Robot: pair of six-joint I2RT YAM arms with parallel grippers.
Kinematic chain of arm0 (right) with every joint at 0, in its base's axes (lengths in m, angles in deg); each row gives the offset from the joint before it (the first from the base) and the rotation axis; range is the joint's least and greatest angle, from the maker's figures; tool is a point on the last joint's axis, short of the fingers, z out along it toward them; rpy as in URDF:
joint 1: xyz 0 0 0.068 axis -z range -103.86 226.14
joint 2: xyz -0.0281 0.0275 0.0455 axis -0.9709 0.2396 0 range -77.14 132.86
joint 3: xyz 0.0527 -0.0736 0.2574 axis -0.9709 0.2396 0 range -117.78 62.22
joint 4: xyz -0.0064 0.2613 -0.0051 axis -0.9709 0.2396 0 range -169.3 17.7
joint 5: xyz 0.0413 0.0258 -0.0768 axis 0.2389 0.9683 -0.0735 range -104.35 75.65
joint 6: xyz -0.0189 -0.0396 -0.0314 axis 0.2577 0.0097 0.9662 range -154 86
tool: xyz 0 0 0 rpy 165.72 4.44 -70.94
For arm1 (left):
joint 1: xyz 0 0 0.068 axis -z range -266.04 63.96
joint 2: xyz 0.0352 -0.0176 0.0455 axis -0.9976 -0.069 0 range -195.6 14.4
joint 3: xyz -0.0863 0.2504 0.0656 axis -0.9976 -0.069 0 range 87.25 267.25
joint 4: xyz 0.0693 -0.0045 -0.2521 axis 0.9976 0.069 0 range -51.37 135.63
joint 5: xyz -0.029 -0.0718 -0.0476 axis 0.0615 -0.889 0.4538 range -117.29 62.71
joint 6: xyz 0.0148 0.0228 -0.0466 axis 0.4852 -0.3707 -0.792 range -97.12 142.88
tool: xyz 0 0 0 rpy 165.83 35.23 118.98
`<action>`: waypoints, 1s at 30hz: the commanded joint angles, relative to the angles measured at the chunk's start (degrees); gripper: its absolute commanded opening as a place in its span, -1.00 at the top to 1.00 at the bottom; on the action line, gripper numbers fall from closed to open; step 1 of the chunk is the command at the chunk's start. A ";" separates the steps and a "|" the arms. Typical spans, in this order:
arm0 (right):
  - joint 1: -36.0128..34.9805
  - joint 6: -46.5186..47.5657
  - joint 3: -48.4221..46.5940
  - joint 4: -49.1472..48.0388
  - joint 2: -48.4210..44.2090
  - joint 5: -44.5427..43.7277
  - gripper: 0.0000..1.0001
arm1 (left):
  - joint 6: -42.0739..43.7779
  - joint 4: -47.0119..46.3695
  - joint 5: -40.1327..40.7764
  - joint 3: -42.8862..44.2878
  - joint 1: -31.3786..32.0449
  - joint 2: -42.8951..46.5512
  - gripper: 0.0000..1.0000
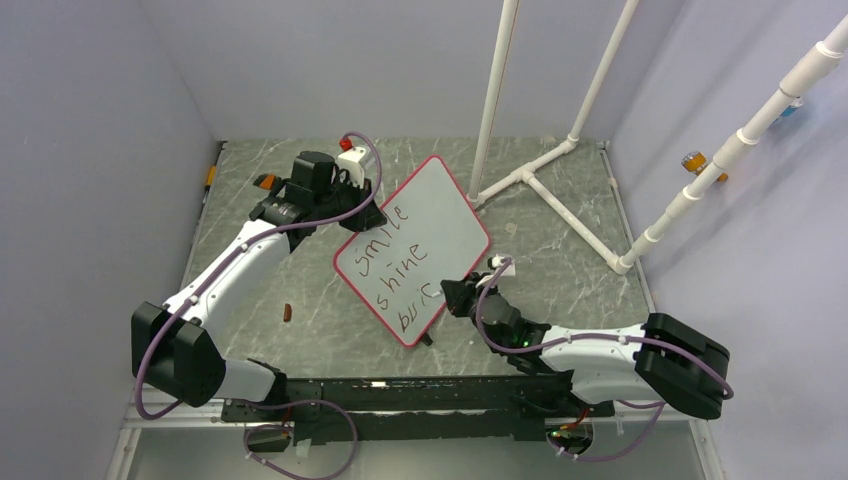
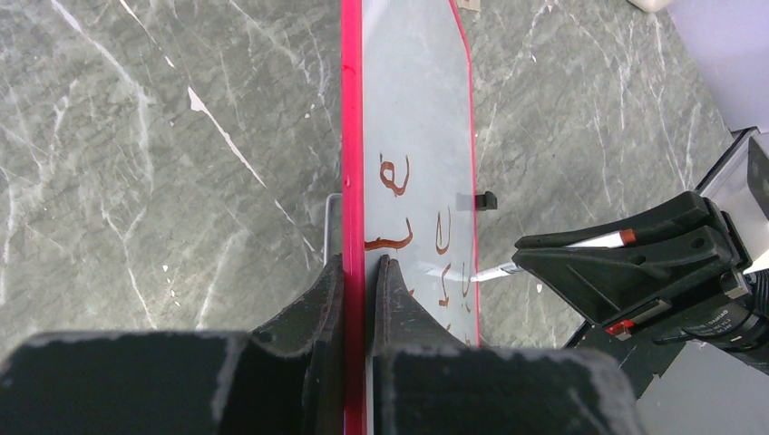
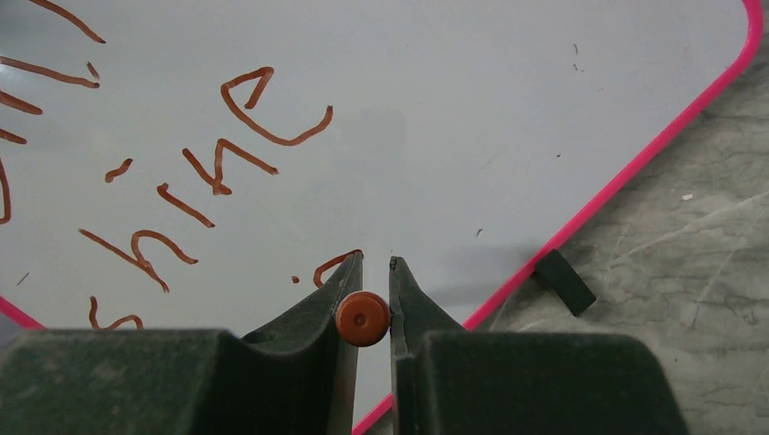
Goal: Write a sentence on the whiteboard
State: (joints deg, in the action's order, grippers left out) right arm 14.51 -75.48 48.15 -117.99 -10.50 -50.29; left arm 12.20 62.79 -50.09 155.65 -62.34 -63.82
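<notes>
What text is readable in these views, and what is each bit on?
"smile": top line of the sentence, on the whiteboard.
"shine": second line, same whiteboard.
Third line: seems to start "bu"; the rest is a scrawl, not readable.
Small print on the right arm, near its wrist: too small to read.

light: bright, even, diffuse; nothing blown out.
shadows: soft only; faint grey smear on the white square board with red-pink rim [image 3: 508, 109], beside the small black clip [image 3: 564, 281].
bench: grey marbled bench [image 1: 560, 270] evenly lit, veins sharp.
glare: board reads dull grey-white in left wrist view, low sheen.
focus: dark reddish-brown marker words [image 3: 227, 154] crisp; left claw [image 2: 365, 272], right claw [image 3: 376, 263] and the round red-brown marker end [image 3: 363, 317] it pinches are soft and grainy up close.
</notes>
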 commanded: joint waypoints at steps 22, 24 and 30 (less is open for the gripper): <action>2.83 6.75 -9.35 -2.58 5.97 0.25 1.00 | 4.53 -2.80 5.67 -0.37 -0.17 -0.36 1.00; 2.91 6.78 -9.76 -3.01 6.63 0.81 1.00 | 4.55 -2.74 5.71 -0.35 -0.15 -0.30 1.00; 2.97 5.47 -8.73 -4.65 7.71 1.84 1.00 | 4.52 -2.81 5.67 -0.43 -0.15 -0.27 1.00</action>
State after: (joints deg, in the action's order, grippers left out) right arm 17.57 -68.79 40.20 -119.09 -3.68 -50.47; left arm 12.14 61.66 -49.24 155.65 -62.36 -63.86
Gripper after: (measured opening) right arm 0.160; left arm 0.126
